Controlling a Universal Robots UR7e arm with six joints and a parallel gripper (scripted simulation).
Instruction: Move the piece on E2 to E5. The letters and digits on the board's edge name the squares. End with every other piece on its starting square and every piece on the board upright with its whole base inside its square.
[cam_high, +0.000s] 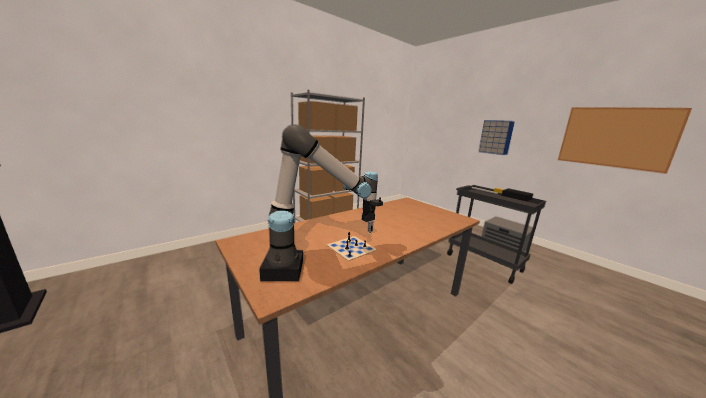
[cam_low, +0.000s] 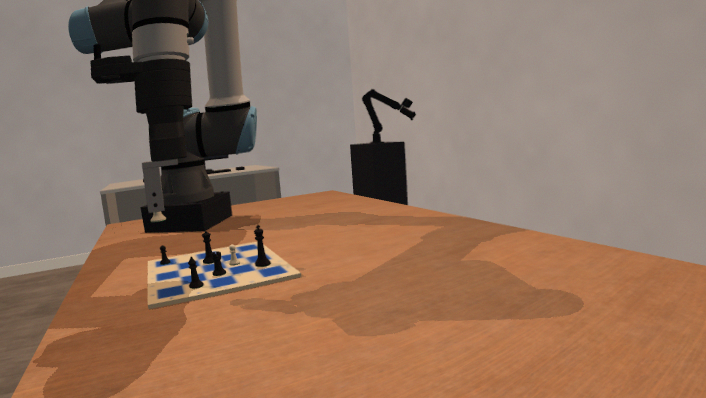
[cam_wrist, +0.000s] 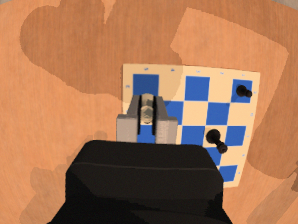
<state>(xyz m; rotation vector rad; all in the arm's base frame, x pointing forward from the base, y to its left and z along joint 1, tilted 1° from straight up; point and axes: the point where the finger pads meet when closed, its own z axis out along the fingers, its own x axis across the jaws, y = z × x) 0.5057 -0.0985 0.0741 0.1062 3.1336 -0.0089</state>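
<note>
A small blue-and-cream chessboard (cam_low: 215, 277) lies on the wooden table; it also shows in the top view (cam_high: 351, 247) and in the wrist view (cam_wrist: 193, 119). My gripper (cam_low: 156, 210) is shut on a small white piece (cam_low: 158, 216) and holds it well above the board's far left edge. In the wrist view the gripper (cam_wrist: 148, 112) hangs over the board's left side, and the held piece is mostly hidden between the fingers. Several black pieces stand upright on the board, among them a tall one (cam_low: 260, 247), and one white pawn (cam_low: 233, 255).
The arm's black base (cam_low: 187, 215) stands on the table behind the board. A metal shelf with boxes (cam_high: 327, 155) is behind the table and a cart (cam_high: 497, 225) stands to its right. A black pedestal with a small arm (cam_low: 379, 170) is beyond the table.
</note>
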